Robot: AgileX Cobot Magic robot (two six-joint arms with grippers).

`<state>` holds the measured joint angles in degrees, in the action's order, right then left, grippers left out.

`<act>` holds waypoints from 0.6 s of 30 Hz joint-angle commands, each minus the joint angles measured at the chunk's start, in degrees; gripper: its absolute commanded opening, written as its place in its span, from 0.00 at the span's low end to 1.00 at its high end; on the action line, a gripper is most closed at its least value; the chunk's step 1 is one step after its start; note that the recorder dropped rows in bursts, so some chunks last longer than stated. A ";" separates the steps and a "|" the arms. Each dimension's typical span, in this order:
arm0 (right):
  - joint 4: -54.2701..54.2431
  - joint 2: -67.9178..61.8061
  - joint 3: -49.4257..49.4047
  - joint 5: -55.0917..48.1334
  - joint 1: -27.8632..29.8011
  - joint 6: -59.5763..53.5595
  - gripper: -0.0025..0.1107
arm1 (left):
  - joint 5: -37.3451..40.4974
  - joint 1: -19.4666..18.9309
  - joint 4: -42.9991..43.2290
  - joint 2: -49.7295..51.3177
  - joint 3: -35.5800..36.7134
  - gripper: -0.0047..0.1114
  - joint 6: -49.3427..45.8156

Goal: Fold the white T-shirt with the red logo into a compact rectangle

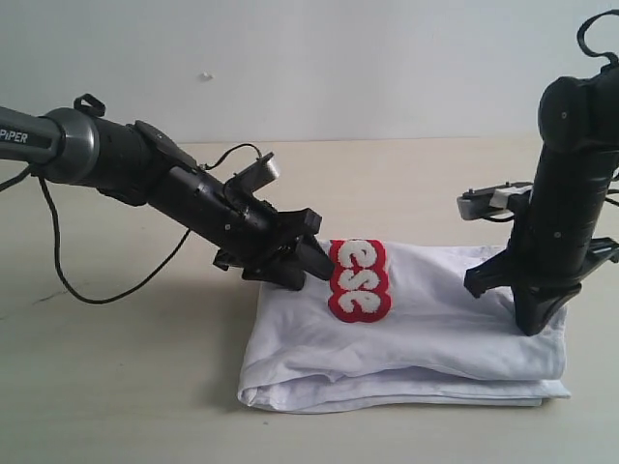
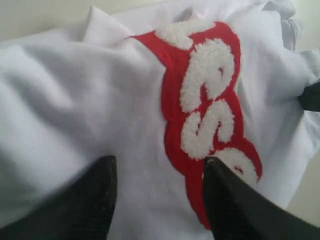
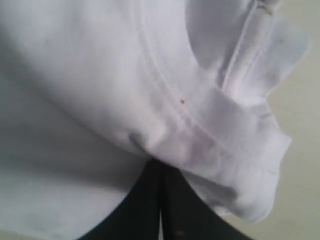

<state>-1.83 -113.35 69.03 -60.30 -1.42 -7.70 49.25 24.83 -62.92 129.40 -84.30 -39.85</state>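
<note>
Pale desk, plain wall behind. On it I see the white T-shirt, folded into a layered stack with its long axis running across the exterior view. It looks soft and limp, best gripped at a layered edge. Its red logo strip lies crosswise. My left hand is spread beside the logo; my right hand is pressed together at the hem.
</note>
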 commanded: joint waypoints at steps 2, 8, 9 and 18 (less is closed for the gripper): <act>0.56 -2.40 -0.08 1.28 -0.05 0.44 0.02 | -3.44 0.10 1.66 -0.02 0.17 0.49 0.69; -3.53 -2.69 -0.08 5.31 -0.28 0.34 0.02 | -5.01 -1.54 8.34 -0.02 0.17 0.49 4.51; -4.64 -2.81 -0.08 5.88 -0.27 0.34 0.02 | -5.01 -1.72 8.75 -0.02 0.17 0.49 4.64; -7.15 -4.03 0.03 9.97 -4.15 0.09 0.02 | -2.94 -6.00 13.46 -0.02 0.17 0.49 6.60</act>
<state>-7.59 -116.33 69.03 -53.03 -4.09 -7.51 46.85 20.62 -53.77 129.28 -84.30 -34.35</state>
